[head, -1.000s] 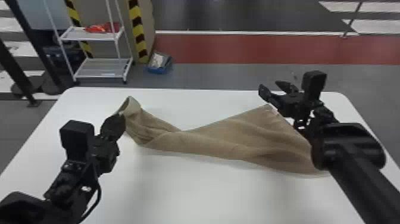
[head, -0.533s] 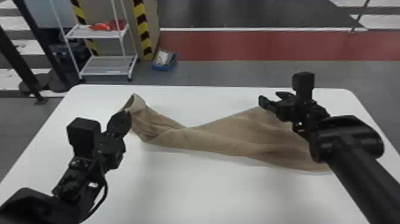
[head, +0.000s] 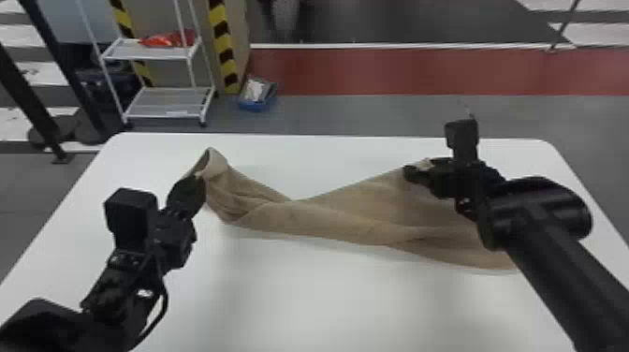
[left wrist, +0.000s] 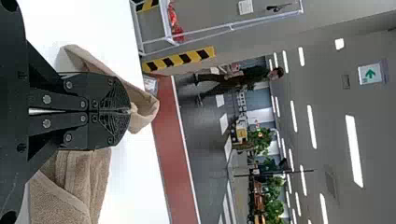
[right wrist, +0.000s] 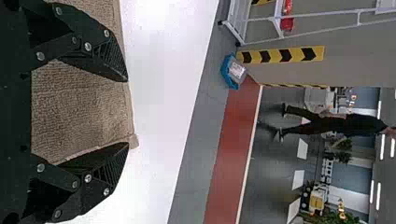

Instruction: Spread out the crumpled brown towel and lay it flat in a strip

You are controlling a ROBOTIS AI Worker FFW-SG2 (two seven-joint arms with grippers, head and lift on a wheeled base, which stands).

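Head view: the brown towel [head: 318, 222] stretches lengthwise, left to right.

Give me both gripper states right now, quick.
Left gripper: closed, holding a bit of the towel.
Right gripper: open, holding nothing, with towel showing between its spread fingers.

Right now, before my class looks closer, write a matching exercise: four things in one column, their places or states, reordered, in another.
Things
1. Blue box
2. Left gripper
3. Towel
4. Right gripper

Places or states
A. Open, at a corner of the towel
B. Creased, lying across the table
C. On the floor beyond the table
D. Shut on one end of the towel

Pairs: 1-C, 2-D, 3-B, 4-A
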